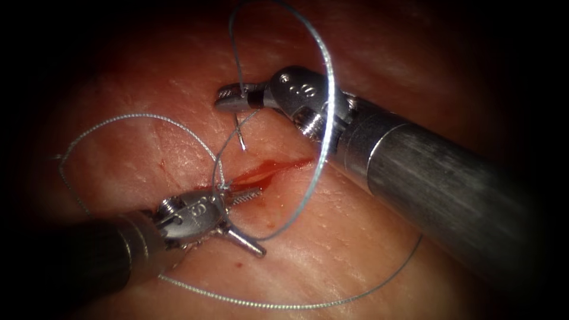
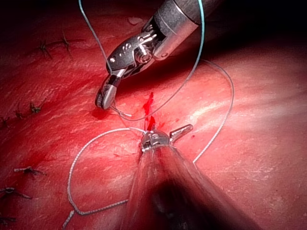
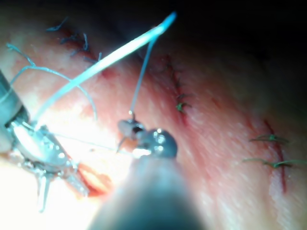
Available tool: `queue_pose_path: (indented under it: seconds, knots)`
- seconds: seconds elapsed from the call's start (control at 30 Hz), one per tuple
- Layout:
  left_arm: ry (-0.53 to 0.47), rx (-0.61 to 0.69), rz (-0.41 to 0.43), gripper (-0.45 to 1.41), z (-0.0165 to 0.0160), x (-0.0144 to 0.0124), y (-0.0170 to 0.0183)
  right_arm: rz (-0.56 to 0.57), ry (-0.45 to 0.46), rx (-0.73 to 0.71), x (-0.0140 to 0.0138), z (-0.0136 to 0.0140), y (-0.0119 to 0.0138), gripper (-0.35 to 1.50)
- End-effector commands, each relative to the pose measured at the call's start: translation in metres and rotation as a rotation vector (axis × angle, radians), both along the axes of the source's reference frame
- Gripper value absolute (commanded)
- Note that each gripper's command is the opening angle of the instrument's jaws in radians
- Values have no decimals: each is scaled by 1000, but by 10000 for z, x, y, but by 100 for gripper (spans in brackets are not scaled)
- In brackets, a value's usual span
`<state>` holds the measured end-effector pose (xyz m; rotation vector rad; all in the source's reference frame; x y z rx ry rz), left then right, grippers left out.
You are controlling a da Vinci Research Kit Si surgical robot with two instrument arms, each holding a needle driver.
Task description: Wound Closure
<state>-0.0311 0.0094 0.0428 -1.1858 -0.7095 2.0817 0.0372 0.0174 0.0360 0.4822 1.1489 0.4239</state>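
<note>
The cut [image 1: 269, 170] in the tissue [image 1: 367, 249] holds red fluid. My right tool [image 1: 226, 99] hovers above the cut's left end, jaws shut on the needle [image 1: 240, 133] near its thread end. The needle's point hangs free just over the tissue, not in it. The thread [image 1: 325, 101] rises from those jaws and arcs over the shaft. My left tool [image 1: 262, 222] lies at the cut's left end with jaws wide open, holding nothing. A thread knot [image 1: 224, 186] sits by its hinge. The same tools show as right tool [image 2: 101, 99] and left tool [image 2: 168, 128].
Loose thread loops lie on the tissue left of the cut [image 1: 136, 117] and below it [image 1: 284, 306]. Finished stitches [image 2: 53, 45] sit beside the working area, with more finished stitches [image 3: 180, 103] further off. The right shaft [image 1: 438, 178] runs from the centre down to the lower right.
</note>
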Motion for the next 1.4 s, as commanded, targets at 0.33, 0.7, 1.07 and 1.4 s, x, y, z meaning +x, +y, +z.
queue_pose_path:
  seconds: [0.33,0.7,1.07,1.4]
  knots:
    - [-1,-2,0,83,8,-7,0,7,-10,3,16,2,21,-35]
    - [-1,-3,0,83,7,-7,-1,-13,-62,121,18,4,21,-35]
    - [-2,-3,1,83,7,-5,-2,-19,-74,241,25,5,25,-35]
    - [-2,-4,2,83,8,-4,-3,-46,-86,287,22,3,8,-35]
